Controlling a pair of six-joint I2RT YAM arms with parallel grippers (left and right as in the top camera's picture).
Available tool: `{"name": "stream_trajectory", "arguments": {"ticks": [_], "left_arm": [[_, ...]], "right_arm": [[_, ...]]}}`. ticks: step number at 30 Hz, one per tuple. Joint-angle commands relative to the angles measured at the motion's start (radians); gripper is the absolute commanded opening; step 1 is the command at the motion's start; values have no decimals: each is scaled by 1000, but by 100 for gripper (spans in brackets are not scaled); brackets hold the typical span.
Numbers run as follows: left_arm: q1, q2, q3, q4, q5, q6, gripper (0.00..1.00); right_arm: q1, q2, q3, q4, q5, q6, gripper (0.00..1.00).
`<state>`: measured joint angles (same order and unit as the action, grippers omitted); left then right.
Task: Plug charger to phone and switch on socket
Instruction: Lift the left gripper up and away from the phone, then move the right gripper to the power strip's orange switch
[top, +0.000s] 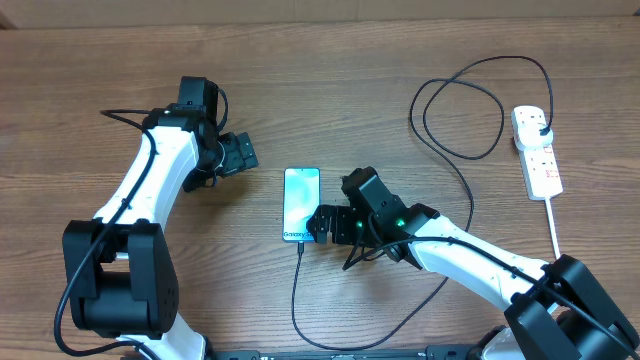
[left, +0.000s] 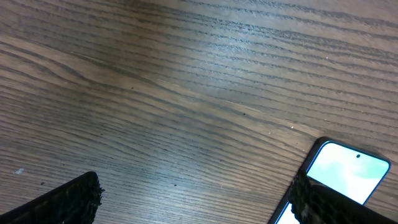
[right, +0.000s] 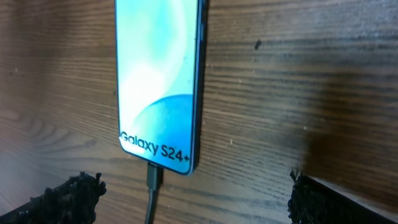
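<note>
Wood-grain table (top: 330, 60), brown, seen from above.

- Phone (top: 301, 204) lies flat near the table's centre, screen lit blue-teal. In the right wrist view the phone (right: 158, 74) shows "Galaxy S24+" at its bottom edge.
- Charger (top: 295, 290): its connector tip sits in the phone's bottom port, clear in the right wrist view (right: 153, 175). The black cable runs down from the phone, sweeps right under the right arm, loops at upper right and ends at a black plug seated in the socket.
- Socket (top: 537, 152): white strip at the table's right edge, well apart from the phone, white cord trailing downward. Switch position cannot be told.
- Right gripper (top: 318, 226) is just beside the phone's lower right corner. Its jaws are spread wide with nothing between them (right: 193, 186).
- Left gripper (top: 243, 153) is near the phone's upper left, apart from it. Jaws released and empty (left: 196, 196); the phone's top corner (left: 345, 171) shows beside one finger.
</note>
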<state>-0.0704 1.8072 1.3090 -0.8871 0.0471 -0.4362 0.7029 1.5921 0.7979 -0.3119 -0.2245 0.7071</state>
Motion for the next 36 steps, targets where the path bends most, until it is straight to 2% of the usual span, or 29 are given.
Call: {"name": "stream_trajectory", "arguments": {"ticks": [1,4,8,15,18,21,28,36], "left_arm": [[-1,12,15,2,-18,11,100],[-1,12,15,2,-18,11,100],[-1,12,15,2,-18,11,100],[-1,12,15,2,-18,11,100],[-1,12,15,2,-18,11,100],[-1,12,15,2,-18,11,100],[-1,12,15,2,-18,11,100],[-1,12,15,2,-18,11,100]], "right_arm": [[3,-19,8,-7,-13,3,100],[3,-19,13,-16,-13,3,100],[-13,-19,89,-130,-12,-2,100],[-92,-19,434,-570,17,-156,100],[-161,-19,611,-776,138,-167,100],[-248,-19,734,-895,260,-167,100],[-508,-13,788,-940,332,-166,100],[-771,22,771,-889,456,-166,100]]}}
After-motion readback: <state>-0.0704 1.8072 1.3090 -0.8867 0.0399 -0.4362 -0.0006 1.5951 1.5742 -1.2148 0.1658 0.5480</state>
